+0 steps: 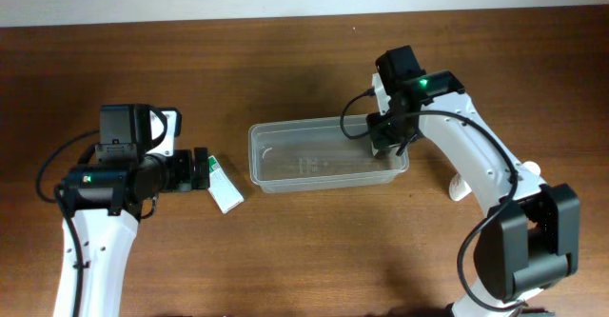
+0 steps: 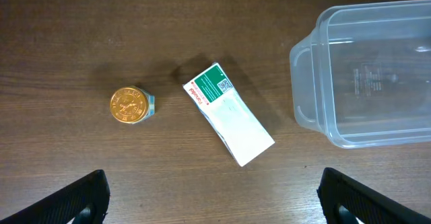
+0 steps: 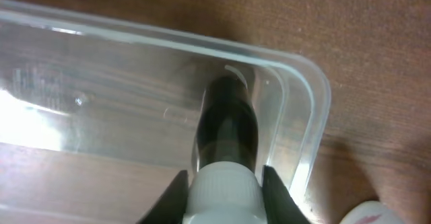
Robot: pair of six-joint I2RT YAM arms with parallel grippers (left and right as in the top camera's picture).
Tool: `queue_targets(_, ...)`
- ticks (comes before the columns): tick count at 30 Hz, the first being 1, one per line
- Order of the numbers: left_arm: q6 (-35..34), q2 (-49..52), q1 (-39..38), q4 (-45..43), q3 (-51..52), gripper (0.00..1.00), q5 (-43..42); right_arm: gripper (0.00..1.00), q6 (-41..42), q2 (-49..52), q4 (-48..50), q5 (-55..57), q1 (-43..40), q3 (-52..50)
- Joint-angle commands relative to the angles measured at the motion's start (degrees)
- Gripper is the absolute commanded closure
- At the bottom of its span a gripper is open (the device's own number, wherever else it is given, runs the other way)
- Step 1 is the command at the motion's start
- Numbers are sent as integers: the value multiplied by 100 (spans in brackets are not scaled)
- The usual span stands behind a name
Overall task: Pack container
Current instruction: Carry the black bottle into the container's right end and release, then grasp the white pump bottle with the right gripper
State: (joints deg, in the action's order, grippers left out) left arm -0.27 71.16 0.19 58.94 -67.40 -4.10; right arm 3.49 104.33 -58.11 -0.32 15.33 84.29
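The clear plastic container (image 1: 285, 160) lies on the wooden table; it also shows in the left wrist view (image 2: 316, 56) and the right wrist view (image 3: 306, 83). My right gripper (image 1: 385, 144) is at the container's right end, shut on a dark bottle with a white cap (image 3: 227, 126), held inside the tub near its end wall. My left gripper (image 1: 202, 169) is open and empty, above the table left of the container. Below it lie a white and green box (image 2: 229, 114) and a small gold-lidded jar (image 2: 129, 105).
A white object (image 1: 460, 188) lies on the table right of the container, by the right arm; its edge shows in the right wrist view (image 3: 370, 214). The box also shows in the overhead view (image 1: 225, 186).
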Motion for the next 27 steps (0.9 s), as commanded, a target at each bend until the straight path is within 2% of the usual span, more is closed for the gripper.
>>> queue_targets(1, -17, 31, 37, -11, -111, 0, -63, 58, 17, 20, 33, 105, 35, -7)
queue_targets(5, -17, 31, 37, -11, -111, 0, -63, 57, 22, 7, 20, 103, 35, 57)
queue_targets(10, -17, 31, 37, -11, -111, 1, -63, 55, 26, -345, -581, 157, 31, 671)
queue_targets(13, -17, 31, 37, -9, -111, 1, -63, 49, 490, -752, -1036, 820, -15, 1252)
queue_targets(17, -17, 31, 37, -11, -111, 1, -61, 35, 815, -1532, -1416, 1121, -573, 1646)
queue_targets(23, -17, 31, 37, -11, -111, 1, -63, 28, 859, -1878, -2361, 564, -1895, 1587)
queue_targets(27, -17, 31, 37, -17, -111, 0, -63, 28, 505, -1851, -2404, 4, -2520, 1012)
